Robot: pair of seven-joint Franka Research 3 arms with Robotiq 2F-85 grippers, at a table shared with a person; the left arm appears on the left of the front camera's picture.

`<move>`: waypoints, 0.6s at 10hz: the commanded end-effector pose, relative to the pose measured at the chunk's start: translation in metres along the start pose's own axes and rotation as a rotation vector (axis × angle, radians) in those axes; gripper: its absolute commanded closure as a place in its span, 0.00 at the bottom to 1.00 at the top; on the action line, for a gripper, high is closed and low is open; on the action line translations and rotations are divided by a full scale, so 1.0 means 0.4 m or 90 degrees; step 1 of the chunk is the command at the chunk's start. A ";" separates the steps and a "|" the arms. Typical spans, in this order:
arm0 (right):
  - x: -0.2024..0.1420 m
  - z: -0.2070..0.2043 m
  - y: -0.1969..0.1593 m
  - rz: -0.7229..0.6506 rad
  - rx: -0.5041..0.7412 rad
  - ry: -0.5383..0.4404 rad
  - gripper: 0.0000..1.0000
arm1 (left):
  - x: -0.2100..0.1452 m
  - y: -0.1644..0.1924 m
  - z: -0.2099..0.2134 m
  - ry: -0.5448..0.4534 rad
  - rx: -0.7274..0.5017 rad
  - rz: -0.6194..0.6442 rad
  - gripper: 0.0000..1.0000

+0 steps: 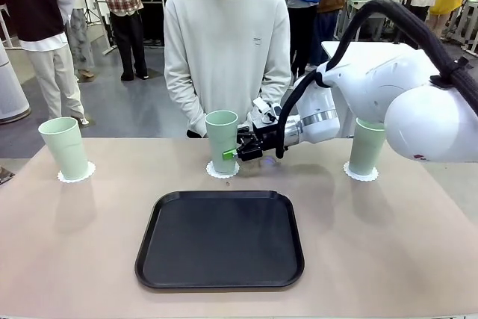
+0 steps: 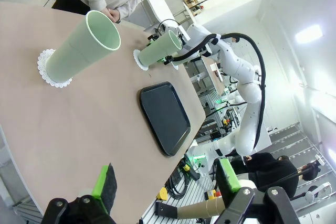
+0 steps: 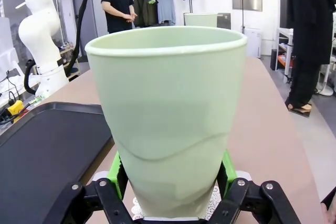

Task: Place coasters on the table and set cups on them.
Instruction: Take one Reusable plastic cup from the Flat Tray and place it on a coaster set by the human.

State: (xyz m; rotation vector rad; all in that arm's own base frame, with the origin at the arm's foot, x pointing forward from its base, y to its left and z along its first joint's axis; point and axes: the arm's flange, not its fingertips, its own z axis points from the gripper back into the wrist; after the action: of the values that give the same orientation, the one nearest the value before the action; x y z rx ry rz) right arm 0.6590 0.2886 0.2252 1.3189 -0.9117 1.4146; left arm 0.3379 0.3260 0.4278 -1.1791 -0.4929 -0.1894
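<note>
Three tall pale mint-green cups stand upright along the far part of the pinkish-beige tabletop [image 1: 89, 259], each tapering toward its base, with no handle and no print that can be read. The left cup [image 1: 66, 148] stands on a white scalloped coaster [image 1: 77, 175] near the far left corner. The middle cup [image 1: 222, 140] stands on the middle coaster [image 1: 222, 172], just in front of the person [image 1: 226, 50] who waits at the far edge with hands lowered. The right cup [image 1: 367, 147] stands on the right coaster [image 1: 360, 174], partly behind the white right arm. The right gripper [image 1: 237, 152] reaches in from the right and its fingers are clamped on the lower part of the middle cup; in the right wrist view the green pads [image 3: 117, 174] press both sides of that cup's base, and the doily edge of the coaster shows beneath it. The cup's inside cannot be seen from that angle; in the left wrist view the left cup's open mouth looks empty. A black rounded-rectangle tray [image 1: 220, 238] lies on the near middle of the tabletop, with nothing in it. In the left wrist view the left gripper [image 2: 165, 182] hangs above the near left edge of the tabletop, its fingers spread wide apart and holding nothing.
</note>
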 end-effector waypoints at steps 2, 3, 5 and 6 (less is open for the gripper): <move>0.005 -0.004 -0.034 -0.012 0.031 0.004 0.19 | 0.000 -0.007 0.004 -0.001 -0.004 -0.002 0.00; 0.004 -0.006 -0.034 -0.008 0.035 0.004 0.19 | 0.000 -0.007 0.004 -0.001 -0.004 -0.002 0.00; 0.006 -0.009 -0.033 -0.009 0.043 0.008 0.00 | 0.000 -0.007 0.004 -0.001 -0.004 -0.002 0.00; 0.007 -0.011 -0.032 -0.010 0.045 0.012 0.00 | 0.000 -0.007 0.004 -0.001 -0.004 -0.002 0.00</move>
State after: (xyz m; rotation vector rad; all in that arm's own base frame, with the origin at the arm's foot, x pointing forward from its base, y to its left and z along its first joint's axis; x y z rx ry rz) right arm 0.6612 0.2960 0.2224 1.3405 -0.8873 1.4481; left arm 0.3379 0.3260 0.4278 -1.1791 -0.4929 -0.1894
